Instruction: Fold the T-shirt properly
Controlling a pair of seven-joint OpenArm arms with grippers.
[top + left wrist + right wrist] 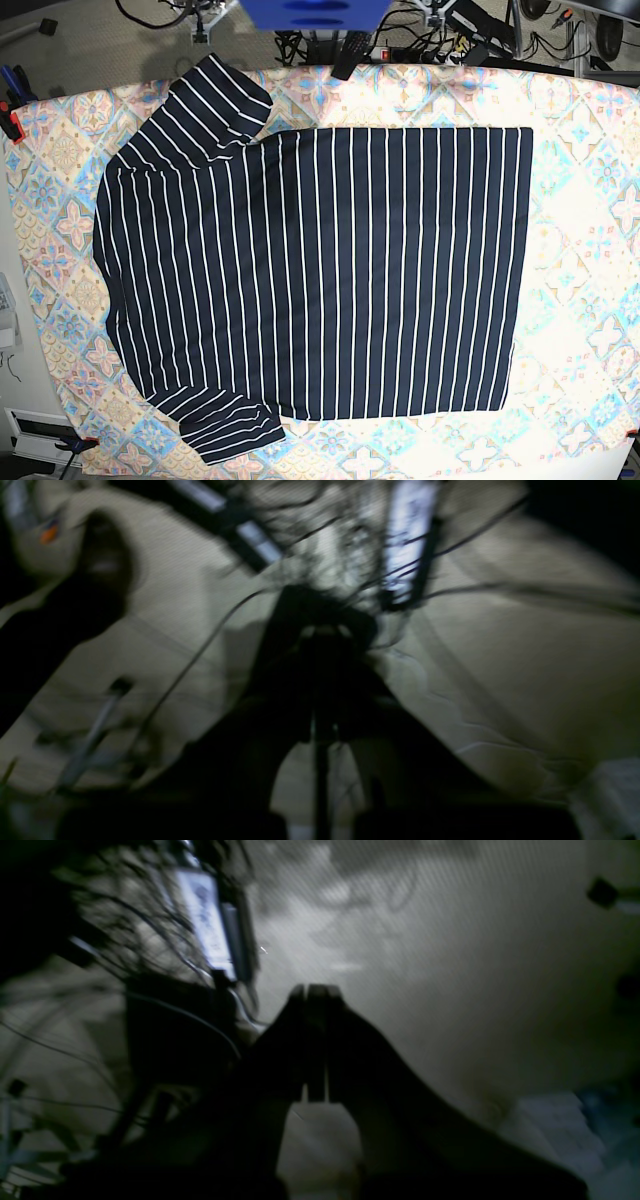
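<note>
The T-shirt (320, 270), dark navy with thin white stripes, lies spread flat in the base view. Its neck end points left and its straight hem runs down the right. One short sleeve (215, 100) sticks out at the top left, the other (225, 425) at the bottom left. The tips of both grippers show at the top edge of the base view. The left wrist view is dim and blurred: my left gripper (322, 630) is shut with nothing between its fingers, and no shirt is in sight. My right gripper (315, 987) is likewise shut and empty, away from the shirt.
A pastel floral-tile cloth (580, 150) covers the table under the shirt, held by red clamps (10, 120) at the left edge. A blue block (315, 12) and tangled cables (420, 30) sit beyond the far edge. Both wrist views show cables and a bright panel (410, 535).
</note>
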